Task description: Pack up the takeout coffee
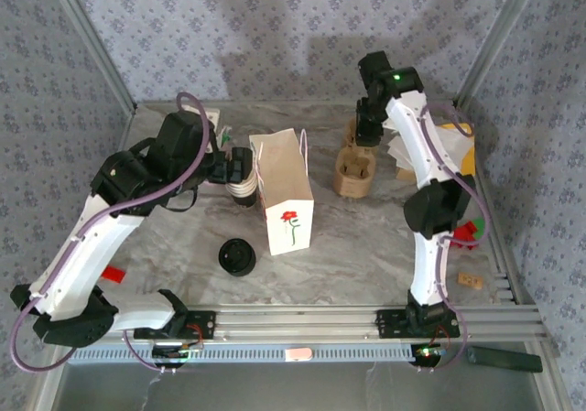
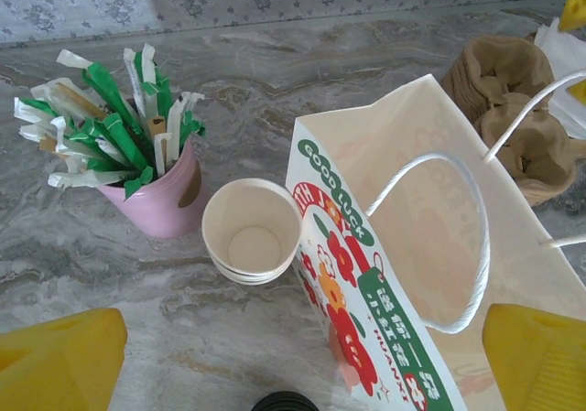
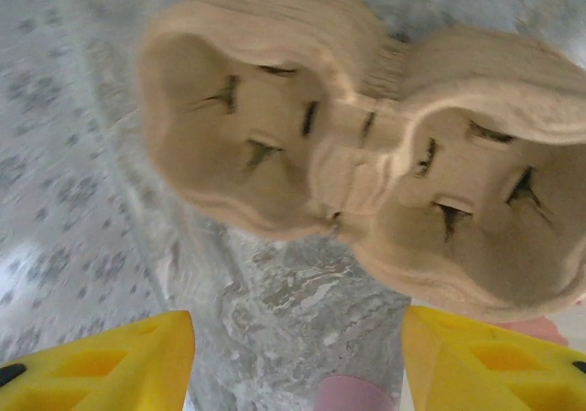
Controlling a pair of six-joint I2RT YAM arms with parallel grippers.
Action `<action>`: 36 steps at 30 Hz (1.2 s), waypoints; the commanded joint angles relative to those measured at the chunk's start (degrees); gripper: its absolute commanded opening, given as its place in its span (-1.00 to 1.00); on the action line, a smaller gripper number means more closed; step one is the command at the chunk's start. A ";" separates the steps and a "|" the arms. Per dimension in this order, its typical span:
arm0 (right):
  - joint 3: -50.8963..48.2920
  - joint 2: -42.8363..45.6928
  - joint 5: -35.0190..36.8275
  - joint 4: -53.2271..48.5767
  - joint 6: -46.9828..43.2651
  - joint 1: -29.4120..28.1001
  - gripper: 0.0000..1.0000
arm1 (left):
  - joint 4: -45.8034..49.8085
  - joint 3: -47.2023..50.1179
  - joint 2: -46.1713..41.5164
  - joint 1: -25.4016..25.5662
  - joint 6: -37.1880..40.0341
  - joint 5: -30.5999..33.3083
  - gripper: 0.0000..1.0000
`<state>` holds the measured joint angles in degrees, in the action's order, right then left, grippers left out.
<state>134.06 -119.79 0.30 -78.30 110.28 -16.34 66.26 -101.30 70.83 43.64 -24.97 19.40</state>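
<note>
The paper bag (image 1: pixel 286 191) is standing open mid-table. The right gripper (image 3: pixel 298 356) is hovering partly open and empty over a pulp cup carrier (image 3: pixel 366 155). The left gripper (image 2: pixel 298 356) is gaping wide, empty, above stacked lidless cups (image 2: pixel 252 231). Where the takeout coffee is sitting I cannot tell.

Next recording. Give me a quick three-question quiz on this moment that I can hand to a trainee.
1. True or false: the paper bag stands upright with its mouth open.
2. What fills the pink cup? A) black lids B) wrapped sticks in green and white C) coffee
3. Fill in: the right hand hovers open above a pulp carrier that has ____ cup wells.
Key: 1 true; 2 B; 3 two.
</note>
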 commanded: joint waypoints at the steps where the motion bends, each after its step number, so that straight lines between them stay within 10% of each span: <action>1: 3.56 -3.70 -2.25 -10.48 11.21 -0.80 0.28 | -1.85 0.55 -2.10 0.29 -0.25 2.06 0.99; 36: -1.33 -10.20 -2.85 0.11 10.36 1.35 0.14 | -1.07 1.00 -0.79 0.30 1.68 2.49 0.99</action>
<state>133.03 -128.90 -3.84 -77.32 118.13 -15.25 65.32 -99.42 69.89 43.64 -24.38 21.47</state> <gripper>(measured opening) 0.575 0.997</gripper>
